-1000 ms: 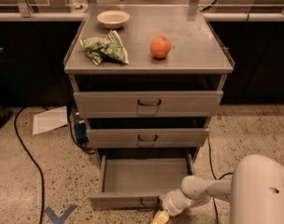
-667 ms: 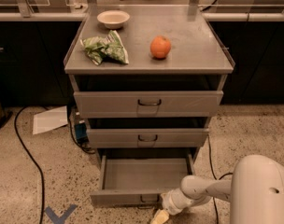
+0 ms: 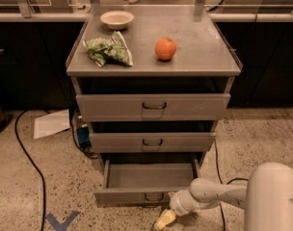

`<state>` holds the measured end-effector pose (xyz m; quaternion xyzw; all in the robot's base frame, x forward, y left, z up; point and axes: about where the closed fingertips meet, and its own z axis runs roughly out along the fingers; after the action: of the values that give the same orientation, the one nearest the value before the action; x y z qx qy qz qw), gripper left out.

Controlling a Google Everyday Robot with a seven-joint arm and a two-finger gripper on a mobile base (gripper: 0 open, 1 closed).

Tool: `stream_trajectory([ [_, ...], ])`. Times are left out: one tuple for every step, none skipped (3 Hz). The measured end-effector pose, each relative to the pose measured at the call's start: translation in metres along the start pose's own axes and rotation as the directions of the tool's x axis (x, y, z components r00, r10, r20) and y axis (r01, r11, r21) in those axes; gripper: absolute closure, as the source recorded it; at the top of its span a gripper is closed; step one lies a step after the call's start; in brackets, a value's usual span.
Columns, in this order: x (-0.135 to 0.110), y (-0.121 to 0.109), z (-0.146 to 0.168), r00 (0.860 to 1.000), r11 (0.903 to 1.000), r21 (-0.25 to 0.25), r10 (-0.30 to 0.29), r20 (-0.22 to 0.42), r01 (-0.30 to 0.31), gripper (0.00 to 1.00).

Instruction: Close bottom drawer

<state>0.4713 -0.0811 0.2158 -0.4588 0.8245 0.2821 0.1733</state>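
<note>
Nearest the camera, the robot's white arm (image 3: pixel 216 193) reaches in from the lower right. Its pale yellowish gripper (image 3: pixel 165 220) hangs low over the speckled floor, just in front of the bottom drawer (image 3: pixel 127 197) and a little right of its small dark handle (image 3: pixel 153 197). The gripper is open, but I cannot tell whether it touches the front panel. It does not seem to be holding anything.

Compared with a second ago, the gripper sits in nearly the same spot, while the drawer's low front panel looks slightly further back toward the cabinet. The change is small. If it is real, the closing push has probably begun but has a long way to go. The shallow tray is still pulled well out, with its bare grey floor on show, and its front stands well forward of the drawers above.

Behind and above it, the middle drawer (image 3: pixel 117 142) is open a little and the top drawer (image 3: pixel 113 107) stands out further. Neither belongs to this task.

On the grey metal cabinet (image 3: pixel 199 57) lie a crumpled green bag (image 3: pixel 109 50) and an orange (image 3: pixel 166 48). A pale bowl (image 3: pixel 117 19) sits near the back edge.
</note>
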Motion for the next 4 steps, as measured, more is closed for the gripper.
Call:
stream_trajectory([
  [0.003,-0.014,0.007,1.0,0.9996,-0.018,0.021,-0.009,-0.021,0.0],
  [0.003,-0.042,-0.003,0.998,0.9978,0.025,0.06,0.015,-0.061,0.0],
  [0.001,-0.063,-0.017,0.997,0.9938,0.082,0.073,0.031,-0.075,0.0],
  [0.001,-0.063,-0.017,0.997,0.9938,0.082,0.073,0.031,-0.075,0.0],
])
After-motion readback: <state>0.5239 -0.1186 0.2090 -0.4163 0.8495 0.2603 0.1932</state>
